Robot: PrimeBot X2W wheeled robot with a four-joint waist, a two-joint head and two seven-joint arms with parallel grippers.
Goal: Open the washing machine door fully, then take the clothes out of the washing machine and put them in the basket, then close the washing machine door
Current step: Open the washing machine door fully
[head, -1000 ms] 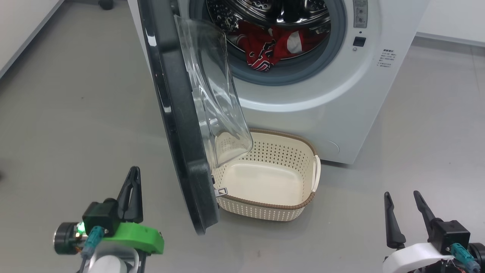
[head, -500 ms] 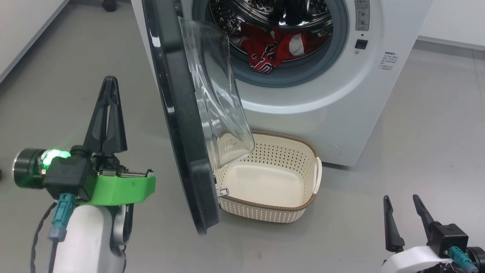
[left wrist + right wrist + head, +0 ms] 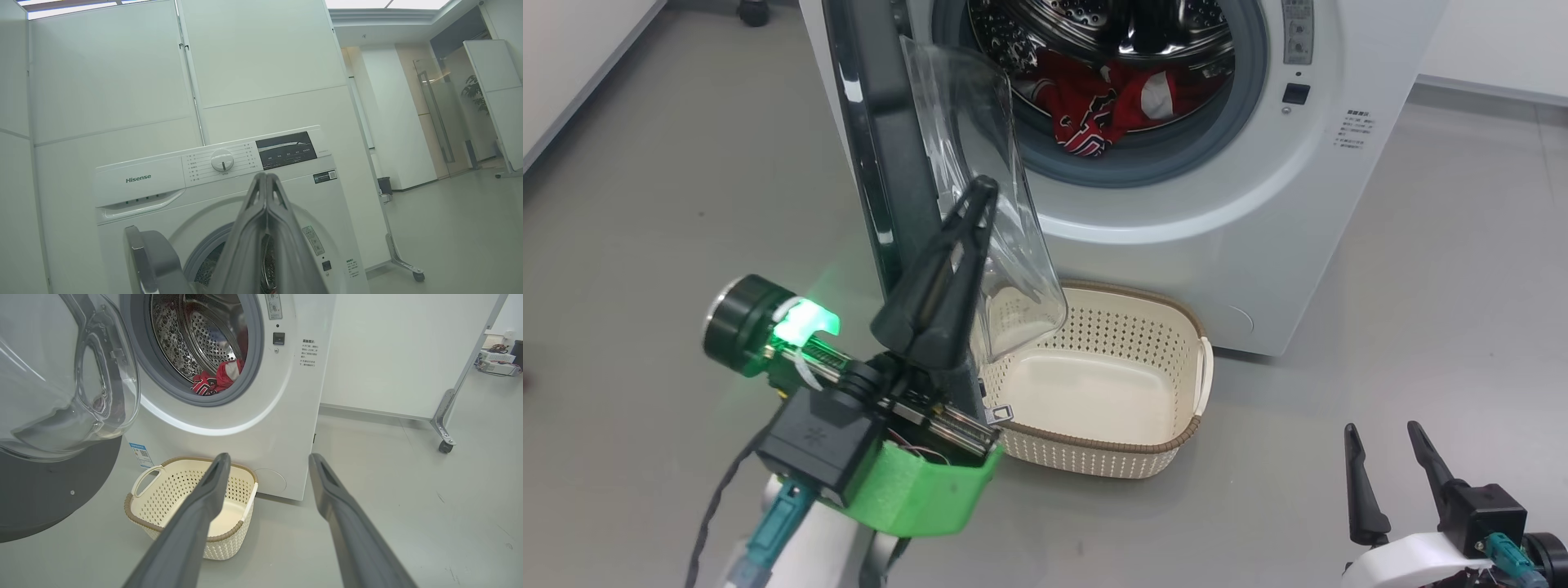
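The white washing machine (image 3: 1176, 212) stands with its round opening uncovered. Red and white clothes (image 3: 1111, 102) lie in the steel drum and also show in the right wrist view as clothes (image 3: 216, 377). The black washing machine door (image 3: 882, 163) stands out edge-on, its clear glass bowl (image 3: 980, 163) above the cream basket (image 3: 1194, 425), which holds nothing. My left gripper (image 3: 980, 189) is raised and shut on nothing, its tip overlapping the bowl; whether it touches, I cannot tell. In the left wrist view the shut left gripper (image 3: 265, 176) points at the machine's front. My right gripper (image 3: 1380, 429) hangs open at lower right.
The basket (image 3: 135, 508) sits on the grey floor against the machine's base, under the door (image 3: 49, 490). A white wall panel on a wheeled foot (image 3: 444, 446) stands to the machine's right. Open floor lies left of the door and around the right gripper (image 3: 269, 457).
My left gripper has risen from the lower left and swung right, up against the door's edge and glass bowl. It stayed shut. The right gripper kept its place, still open.
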